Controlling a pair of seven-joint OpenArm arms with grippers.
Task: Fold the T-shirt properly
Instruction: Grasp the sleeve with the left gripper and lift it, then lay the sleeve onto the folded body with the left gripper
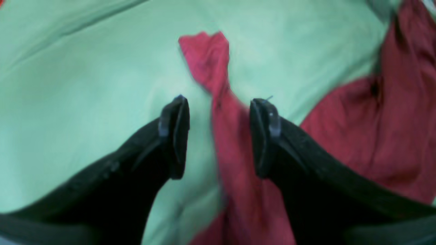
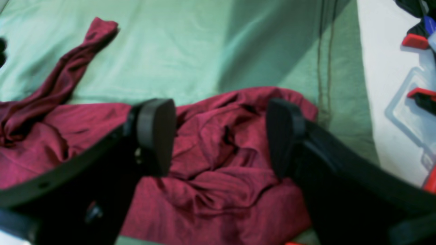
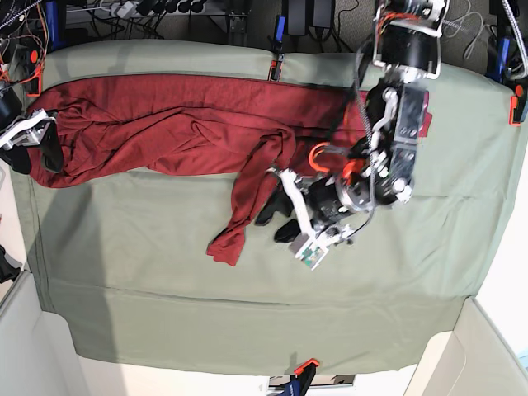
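The dark red T-shirt [image 3: 165, 115] lies crumpled in a long band across the far half of the table. One sleeve [image 3: 239, 214] trails from it toward the near side. My left gripper [image 3: 276, 219] hovers just right of that sleeve. In the left wrist view the left gripper [image 1: 219, 100] is open, and the sleeve strip [image 1: 218, 68] lies on the cloth below the gap without touching the fingers [image 1: 175, 136]. My right gripper [image 3: 33, 144] is at the shirt's left end. Seen from the right wrist, the right gripper [image 2: 219, 112] is open above bunched fabric [image 2: 218, 163].
A sage-green cloth sheet [image 3: 247, 305] covers the table. Red clamps [image 3: 305, 365] pin it at the near and far edges. Beyond the sheet's edge in the right wrist view is a white surface with a clear plastic box [image 2: 408, 115] and red-handled tools.
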